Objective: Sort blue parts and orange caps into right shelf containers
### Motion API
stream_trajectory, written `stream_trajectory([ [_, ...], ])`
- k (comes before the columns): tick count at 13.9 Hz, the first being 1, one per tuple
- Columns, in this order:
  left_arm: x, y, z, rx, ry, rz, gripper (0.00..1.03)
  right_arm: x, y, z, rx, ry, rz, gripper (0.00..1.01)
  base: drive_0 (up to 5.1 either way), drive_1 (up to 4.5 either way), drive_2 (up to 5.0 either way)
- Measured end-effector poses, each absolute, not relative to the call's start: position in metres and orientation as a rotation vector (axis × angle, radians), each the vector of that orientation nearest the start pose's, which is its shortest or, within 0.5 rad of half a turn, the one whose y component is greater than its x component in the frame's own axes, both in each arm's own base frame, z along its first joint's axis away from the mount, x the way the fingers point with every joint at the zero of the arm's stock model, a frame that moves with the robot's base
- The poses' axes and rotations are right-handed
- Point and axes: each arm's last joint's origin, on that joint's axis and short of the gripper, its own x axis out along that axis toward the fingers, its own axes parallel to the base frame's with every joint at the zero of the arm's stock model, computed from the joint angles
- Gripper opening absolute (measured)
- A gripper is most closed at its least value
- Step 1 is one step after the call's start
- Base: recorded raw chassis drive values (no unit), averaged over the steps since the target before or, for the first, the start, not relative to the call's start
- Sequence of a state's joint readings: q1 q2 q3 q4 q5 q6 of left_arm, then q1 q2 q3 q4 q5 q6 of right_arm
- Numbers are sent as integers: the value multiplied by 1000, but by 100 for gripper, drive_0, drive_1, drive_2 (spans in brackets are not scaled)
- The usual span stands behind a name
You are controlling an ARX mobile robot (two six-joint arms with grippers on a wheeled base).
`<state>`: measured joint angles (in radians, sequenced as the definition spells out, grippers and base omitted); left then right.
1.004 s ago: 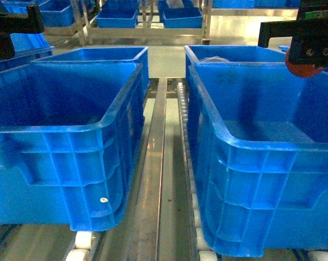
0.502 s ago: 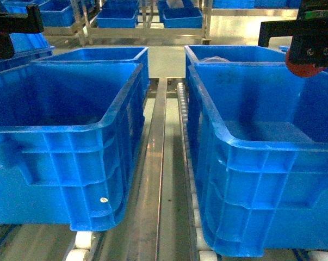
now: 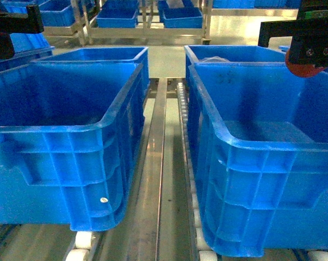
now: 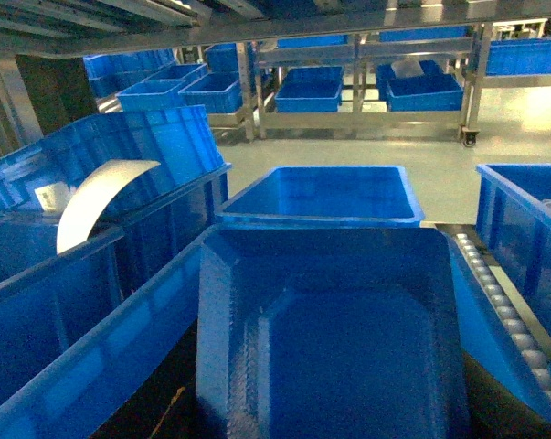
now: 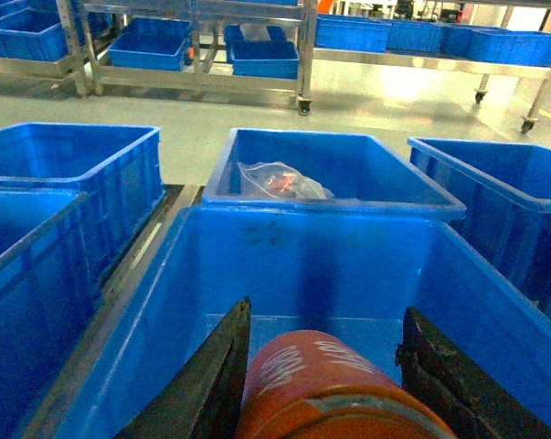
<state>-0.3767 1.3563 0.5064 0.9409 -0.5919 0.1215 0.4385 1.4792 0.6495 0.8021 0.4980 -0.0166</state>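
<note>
Head view: right gripper (image 3: 308,54) sits above the far right corner of the near right crate (image 3: 261,157), clamped on an orange cap (image 3: 305,69); only the cap's lower edge shows below the black housing. Right wrist view confirms: both dark fingers (image 5: 218,384) press the sides of the cap (image 5: 330,389), white print visible on its side, cap suspended over the crate's open interior (image 5: 321,274). Behind this crate stands a second crate (image 5: 330,169) holding a clear plastic bag (image 5: 280,180). Left of the near right crate, across a metal roller rail (image 3: 158,179), sits the near left crate (image 3: 60,147). Left gripper (image 3: 11,27) is above that crate's far left side; its jaws are apart.
</note>
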Motion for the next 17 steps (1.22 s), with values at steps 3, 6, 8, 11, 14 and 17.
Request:
stream_trajectory([
  [3, 250, -81, 225, 78, -68, 220, 44, 276, 114, 224, -29, 25, -60, 44, 0, 0, 0],
  [6, 250, -81, 225, 79, -67, 220, 44, 276, 114, 224, -29, 25, -59, 44, 0, 0, 0],
  [8, 250, -81, 225, 79, -66, 220, 44, 276, 114, 224, -29, 25, -60, 44, 0, 0, 0],
  [11, 248, -81, 222, 48, 61, 109, 44, 276, 115, 221, -98, 173, -192, 44, 0, 0, 0],
  [14, 252, -71, 223, 7, 68, 153, 44, 278, 112, 221, -79, 179, -198, 44, 0, 0, 0],
  [17, 281, -35, 232, -7, 56, 228, 44, 306, 84, 231, -40, 179, -275, 44, 0, 0, 0],
])
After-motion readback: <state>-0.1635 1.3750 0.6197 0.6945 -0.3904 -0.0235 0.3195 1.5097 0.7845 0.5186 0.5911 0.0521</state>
